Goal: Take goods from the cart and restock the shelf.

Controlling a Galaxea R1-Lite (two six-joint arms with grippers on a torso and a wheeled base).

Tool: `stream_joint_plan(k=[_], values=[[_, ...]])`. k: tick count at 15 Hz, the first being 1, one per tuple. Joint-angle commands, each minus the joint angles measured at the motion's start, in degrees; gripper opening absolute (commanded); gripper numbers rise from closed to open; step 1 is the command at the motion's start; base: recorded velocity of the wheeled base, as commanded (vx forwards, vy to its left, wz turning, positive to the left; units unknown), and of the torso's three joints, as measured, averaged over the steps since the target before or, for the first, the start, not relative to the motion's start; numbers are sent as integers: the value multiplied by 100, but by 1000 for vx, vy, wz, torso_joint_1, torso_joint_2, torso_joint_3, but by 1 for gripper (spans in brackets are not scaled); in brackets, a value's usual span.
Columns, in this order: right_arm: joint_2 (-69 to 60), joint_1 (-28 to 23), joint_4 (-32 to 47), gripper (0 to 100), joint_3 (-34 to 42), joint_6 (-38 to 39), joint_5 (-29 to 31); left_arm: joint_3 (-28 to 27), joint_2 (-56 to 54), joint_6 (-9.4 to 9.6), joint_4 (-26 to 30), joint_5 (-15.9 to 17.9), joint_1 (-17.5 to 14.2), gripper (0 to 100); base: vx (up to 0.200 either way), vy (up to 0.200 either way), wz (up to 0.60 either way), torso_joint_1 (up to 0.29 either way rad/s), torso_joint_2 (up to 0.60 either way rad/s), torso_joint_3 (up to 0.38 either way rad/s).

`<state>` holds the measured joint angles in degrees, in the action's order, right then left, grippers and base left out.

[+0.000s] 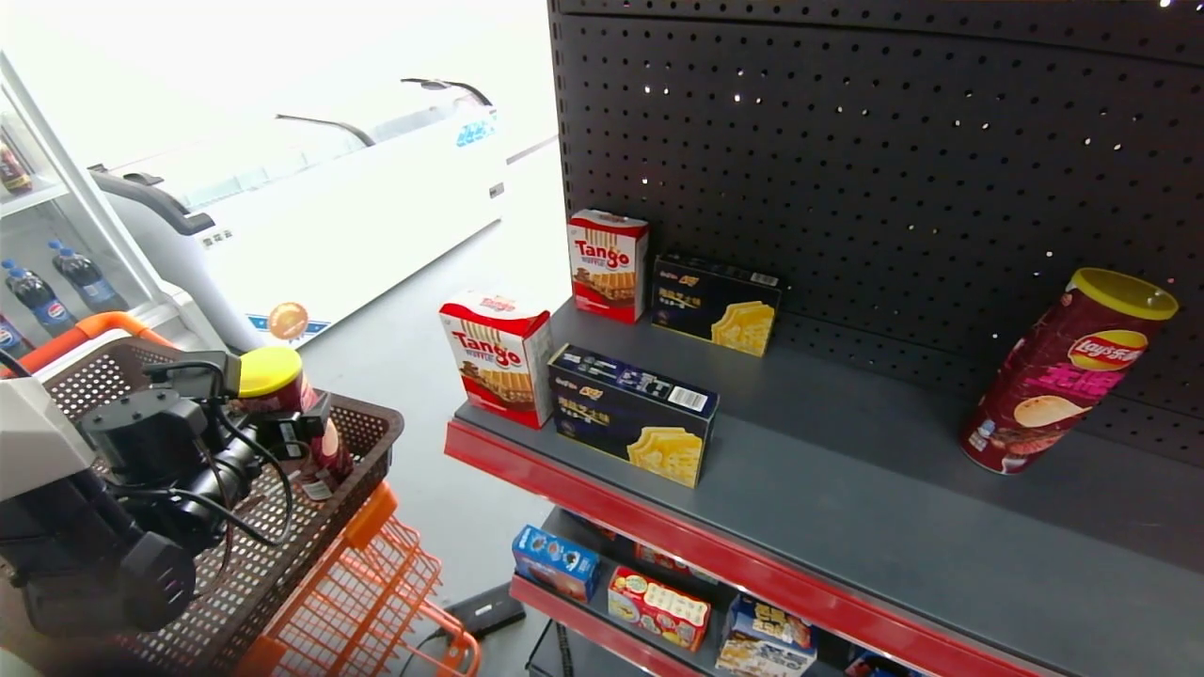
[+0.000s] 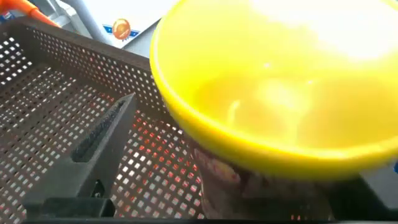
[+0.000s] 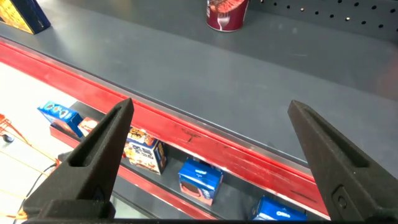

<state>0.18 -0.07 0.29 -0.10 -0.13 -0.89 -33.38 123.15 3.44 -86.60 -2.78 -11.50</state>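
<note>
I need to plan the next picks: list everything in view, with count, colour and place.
wafer boxes: 2, red and white, shelf's left end, one front, one back
cracker boxes: 2, dark blue and yellow, beside the wafer boxes, one front, one back
shelf can: 1, maroon, yellow lid, right side by the pegboard
cart can: 1, maroon, yellow lid, in the cart basket
cart: 1, orange frame, brown basket, left of the shelf
shelf: 1, dark grey, red front edge
lower boxes: several, blue and mixed, tier below
chest freezer: 1, white, behind the cart
bottles: a few, dark, far left
left gripper: black, open, at the cart can
right gripper: black, open, above the shelf's front edge
</note>
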Motion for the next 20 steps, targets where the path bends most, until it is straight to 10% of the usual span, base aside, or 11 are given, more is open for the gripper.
stream_joint_plan(k=[1, 7, 8, 20], values=[[8, -1, -3, 100, 1, -4, 1, -318, 341, -1, 21, 23, -19, 100, 0, 0, 0, 0, 0, 0], [8, 7, 6, 100, 1, -4, -8, -819, 579, -10, 12, 542, 69, 100, 0, 0, 0, 0, 0, 0], [8, 7, -3, 100, 1, -4, -8, -837, 579, -19, 21, 586, 77, 0, 0, 0, 0, 0, 0, 0], [8, -1, -3, 100, 1, 5, -8, -494, -1197, 377, 337, 383, 367, 0, 0, 0, 0, 0, 0, 0]])
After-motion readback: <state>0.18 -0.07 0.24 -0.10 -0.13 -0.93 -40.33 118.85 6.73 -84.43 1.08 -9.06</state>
